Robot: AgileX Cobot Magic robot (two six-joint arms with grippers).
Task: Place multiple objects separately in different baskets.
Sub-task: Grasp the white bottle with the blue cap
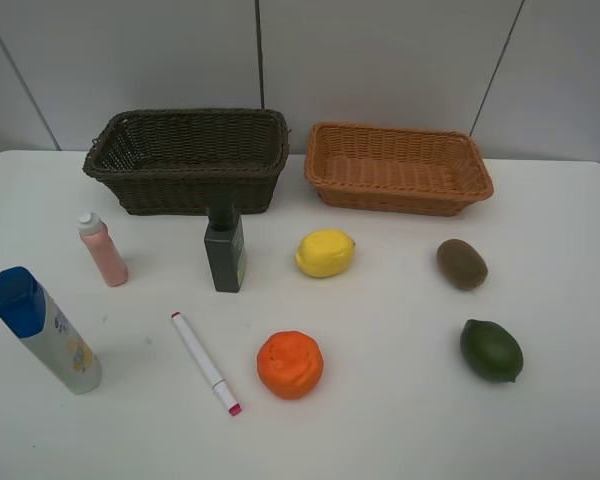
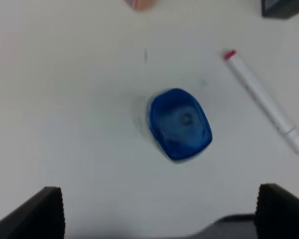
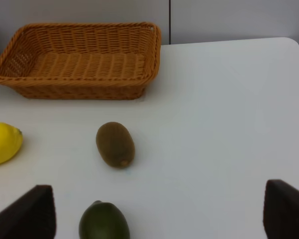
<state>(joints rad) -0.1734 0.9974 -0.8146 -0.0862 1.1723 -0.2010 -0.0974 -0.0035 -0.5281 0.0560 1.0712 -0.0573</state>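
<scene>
- White table (image 1: 400,430) below a grey panelled wall (image 1: 380,60); the table's far edge runs just behind both baskets and ends in rounded corners.
- Dark basket (image 1: 195,192) and tan basket (image 1: 400,203) stand side by side at the far edge with a narrow gap between them, both empty.
- Left half: the spray bottle (image 1: 42,340) is upright near the view's left edge and the pink bottle (image 1: 103,250) stands behind it. The pump bottle (image 1: 225,255) is just in front of the dark basket. The marker (image 1: 205,363) lies flat between the spray bottle and the orange (image 1: 290,364).
- Right half: lemon (image 1: 325,252), kiwi (image 1: 462,264) and lime (image 1: 491,350) lie well apart. Bare tabletop lies between orange and lime and along the right edge.
- Left gripper (image 2: 159,219): fingers spread wide, pinching nothing, short of the spray bottle's blue cap.
- Right gripper (image 3: 159,216): fingers spread wide, pinching nothing, with lime and kiwi ahead and the tan basket beyond.
- Hidden or unclear: neither arm shows in the high view, and only the fingertips show in the wrist views.
- The pump bottle's head overlaps the dark basket's wall.
- The left wrist view is blurred and clips the pink bottle and pump bottle; the right wrist view clips the lemon and lime.
</scene>
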